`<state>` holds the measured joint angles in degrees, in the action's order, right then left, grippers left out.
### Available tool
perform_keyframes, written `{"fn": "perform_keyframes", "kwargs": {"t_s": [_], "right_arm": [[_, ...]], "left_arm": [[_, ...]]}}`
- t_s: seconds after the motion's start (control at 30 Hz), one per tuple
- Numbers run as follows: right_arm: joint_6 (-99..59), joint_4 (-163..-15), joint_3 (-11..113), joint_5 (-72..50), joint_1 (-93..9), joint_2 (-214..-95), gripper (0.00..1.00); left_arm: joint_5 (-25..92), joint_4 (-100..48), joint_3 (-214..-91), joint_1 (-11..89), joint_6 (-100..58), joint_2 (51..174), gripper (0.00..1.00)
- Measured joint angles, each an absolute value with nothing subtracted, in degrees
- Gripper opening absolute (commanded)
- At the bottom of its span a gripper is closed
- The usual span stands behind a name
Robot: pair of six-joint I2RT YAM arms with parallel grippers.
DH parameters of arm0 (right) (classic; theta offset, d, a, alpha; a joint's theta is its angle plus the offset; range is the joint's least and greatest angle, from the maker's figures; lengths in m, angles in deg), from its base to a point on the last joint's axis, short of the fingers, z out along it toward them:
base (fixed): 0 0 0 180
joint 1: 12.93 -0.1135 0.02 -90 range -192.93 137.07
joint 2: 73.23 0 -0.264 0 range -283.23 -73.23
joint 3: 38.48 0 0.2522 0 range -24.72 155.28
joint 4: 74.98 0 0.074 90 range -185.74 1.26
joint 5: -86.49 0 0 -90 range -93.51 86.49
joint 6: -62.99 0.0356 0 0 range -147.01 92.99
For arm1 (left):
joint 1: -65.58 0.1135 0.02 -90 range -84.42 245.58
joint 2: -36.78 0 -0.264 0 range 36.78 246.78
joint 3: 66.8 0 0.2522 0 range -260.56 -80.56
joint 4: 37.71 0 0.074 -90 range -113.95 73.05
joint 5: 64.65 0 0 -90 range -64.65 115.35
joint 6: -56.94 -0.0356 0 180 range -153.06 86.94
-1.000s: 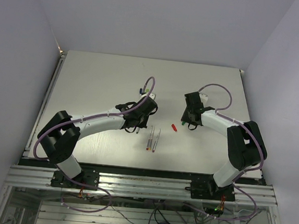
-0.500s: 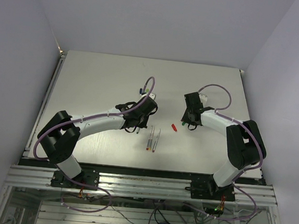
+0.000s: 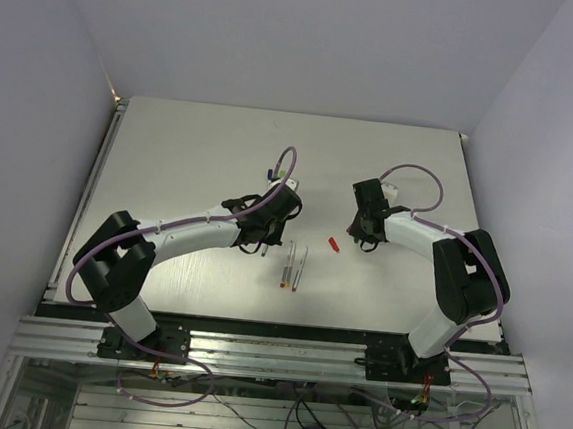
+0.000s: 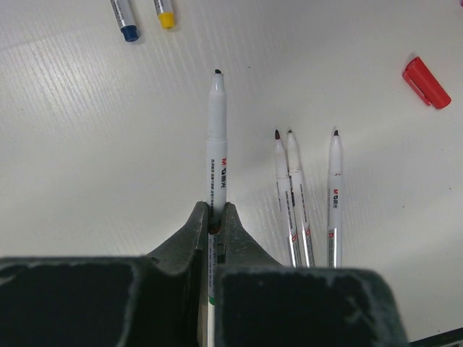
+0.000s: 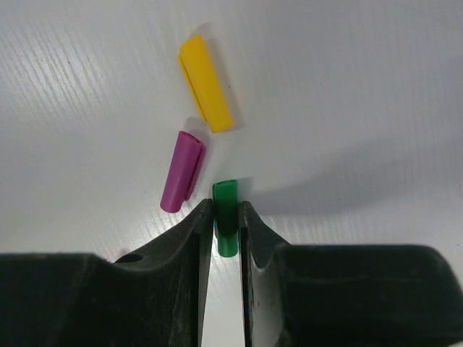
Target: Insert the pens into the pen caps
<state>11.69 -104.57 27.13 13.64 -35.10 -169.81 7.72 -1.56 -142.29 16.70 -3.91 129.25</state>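
Note:
My left gripper (image 4: 215,217) is shut on a white pen (image 4: 217,137) with a dark tip that points away from me over the table. Three more pens (image 4: 293,188) lie side by side just to its right, and show in the top view (image 3: 293,267) too. A red pen cap (image 4: 425,82) lies beyond them at the far right. My right gripper (image 5: 226,213) is shut on a green pen cap (image 5: 226,194), a jaw pressing on each side. A purple cap (image 5: 182,170) and a yellow cap (image 5: 205,83) lie just ahead of it on the table.
Two pens, one with a blue end (image 4: 124,18) and one with a yellow end (image 4: 164,13), lie at the far edge of the left wrist view. The red cap (image 3: 332,244) sits between the two grippers. The white table (image 3: 192,146) ends in side rails.
The right wrist has shifted very slightly over the caps. The left arm and its pen have not moved.

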Motion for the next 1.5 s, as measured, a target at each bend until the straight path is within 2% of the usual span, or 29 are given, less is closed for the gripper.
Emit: {"fn": "perform_keyframes", "kwargs": {"t_s": [0.17,0.4,0.73,1.13,1.3,1.4,1.5], "right_arm": [[11.7,-104.3,27.1,13.7,-35.1,-170.0,0.21],[11.7,-102.5,27.3,13.9,-34.7,-170.7,0.28],[11.5,-101.6,27.7,13.7,-34.0,-171.4,0.19],[11.4,-101.2,27.1,12.8,-33.9,-171.0,0.26],[11.3,-100.9,26.6,12.6,-33.9,-170.7,0.18],[11.2,-101.1,26.6,12.6,-33.8,-170.7,0.0],[11.3,-101.4,26.7,12.5,-33.6,-170.7,0.0]], "left_arm": [[7.9,-1.6,-142.3,16.7,-3.9,129.5,0.07],[8.1,-1.7,-142.3,16.7,-3.9,129.5,0.07],[8.1,-1.9,-142.0,16.8,-3.9,129.5,0.07],[8.1,-1.9,-142.0,17.0,-3.9,129.6,0.07],[8.1,-1.9,-142.0,17.1,-3.9,129.6,0.07],[8.3,-1.9,-142.0,17.1,-3.9,129.6,0.07],[8.5,-1.9,-142.0,17.1,-3.9,129.6,0.07]]}}
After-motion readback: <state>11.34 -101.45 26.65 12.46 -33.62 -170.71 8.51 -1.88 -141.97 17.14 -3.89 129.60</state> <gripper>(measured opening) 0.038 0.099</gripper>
